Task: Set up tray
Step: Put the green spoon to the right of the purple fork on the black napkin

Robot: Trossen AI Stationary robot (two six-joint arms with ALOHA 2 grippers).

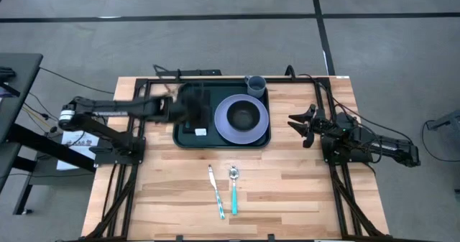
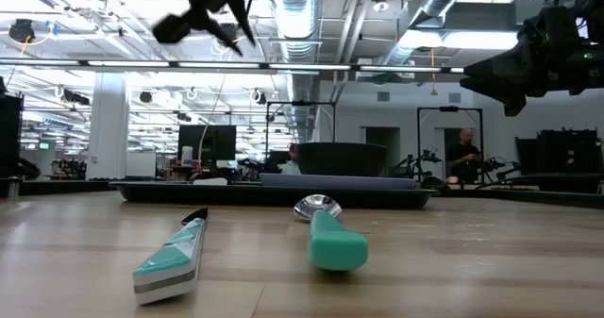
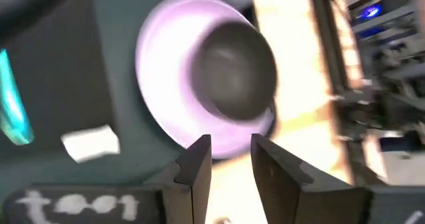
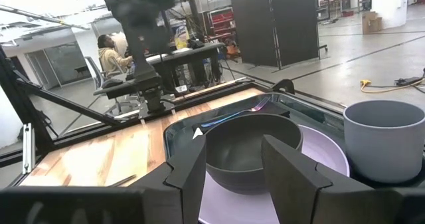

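The dark green tray (image 1: 185, 138) lies at the table's far middle. On its right half sits a purple plate (image 1: 224, 127) with a dark bowl (image 1: 244, 115) on it. A grey-blue cup (image 1: 256, 85) stands in the tray's far right corner. My left gripper (image 1: 195, 111) hovers open over the tray's left half; in its wrist view the left gripper (image 3: 230, 143) points at the plate (image 3: 166, 64). A teal-handled utensil (image 3: 14, 108) and a white slip (image 3: 89, 143) lie on the tray. My right gripper (image 1: 300, 127) waits open to the right of the tray.
A knife (image 1: 215, 192) and a spoon (image 1: 233, 188), both teal-handled, lie side by side on the bare wood near the table's near edge, in front of the tray. Black frame rails run along the table's left and right sides. People sit in the room beyond.
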